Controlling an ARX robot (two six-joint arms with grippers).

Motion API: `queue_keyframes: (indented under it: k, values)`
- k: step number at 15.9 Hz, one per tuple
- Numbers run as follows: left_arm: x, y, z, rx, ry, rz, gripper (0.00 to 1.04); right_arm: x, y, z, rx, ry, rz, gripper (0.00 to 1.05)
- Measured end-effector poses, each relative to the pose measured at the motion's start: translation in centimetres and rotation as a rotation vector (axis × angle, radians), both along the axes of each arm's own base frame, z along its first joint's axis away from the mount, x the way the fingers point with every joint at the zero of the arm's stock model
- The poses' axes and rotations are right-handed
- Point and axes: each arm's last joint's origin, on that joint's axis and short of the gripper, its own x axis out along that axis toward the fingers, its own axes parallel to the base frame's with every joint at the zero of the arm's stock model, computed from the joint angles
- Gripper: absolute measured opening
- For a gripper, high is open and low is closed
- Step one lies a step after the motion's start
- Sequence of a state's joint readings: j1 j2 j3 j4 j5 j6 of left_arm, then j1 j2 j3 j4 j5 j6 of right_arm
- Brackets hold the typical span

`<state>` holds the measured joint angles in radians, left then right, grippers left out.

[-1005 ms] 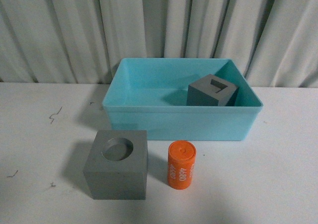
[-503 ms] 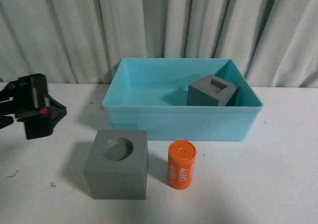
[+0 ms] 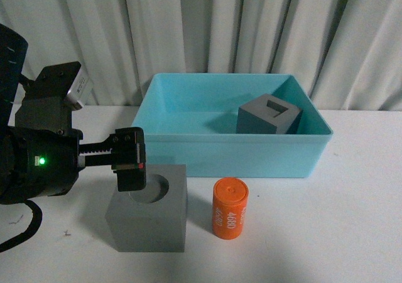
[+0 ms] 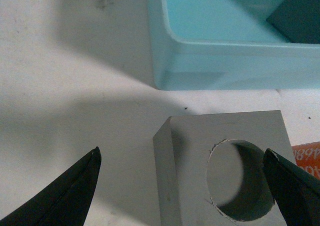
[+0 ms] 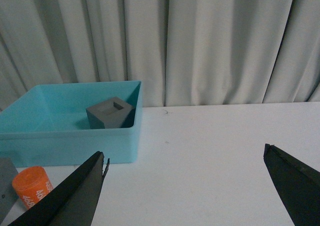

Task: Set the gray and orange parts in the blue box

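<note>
A gray cube with a round recess (image 3: 151,217) stands on the white table in front of the blue box (image 3: 230,151). It also shows in the left wrist view (image 4: 220,166). An orange cylinder with white numerals (image 3: 229,208) stands to its right. A second gray cube with a rectangular recess (image 3: 269,115) sits inside the box at the right. My left gripper (image 3: 129,160) is open and hovers over the near cube's left part, with one finger over the recess. My right gripper (image 5: 185,186) is open and empty over bare table, right of the box.
Pale pleated curtains (image 3: 207,32) hang behind the table. Small dark marks (image 3: 69,146) dot the tabletop at the left. The box's near wall (image 4: 225,65) lies close beyond the near cube. The orange cylinder's edge (image 4: 306,156) shows beside the cube.
My left arm has come in from the left edge and moved right, over the near gray cube. The cubes, the cylinder and the box have not moved.
</note>
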<state>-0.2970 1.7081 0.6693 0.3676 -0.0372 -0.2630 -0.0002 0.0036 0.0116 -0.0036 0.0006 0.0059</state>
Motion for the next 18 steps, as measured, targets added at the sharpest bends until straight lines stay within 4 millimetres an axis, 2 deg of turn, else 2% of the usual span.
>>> queue_keyframes:
  k: [8,12,18]
  values:
    - [0.0,-0.6,-1.3,0.005,0.022,-0.022,0.98,0.0,0.0,0.0,0.0,0.0,0.0,0.98]
    - [-0.2,-1.9,-3.4,0.036,0.058,-0.078,0.98,0.0,0.0,0.0,0.0,0.0,0.0,0.98]
    - [0.3,-1.8,-3.7,0.05,0.057,-0.088,0.98,0.0,0.0,0.0,0.0,0.0,0.0,0.98]
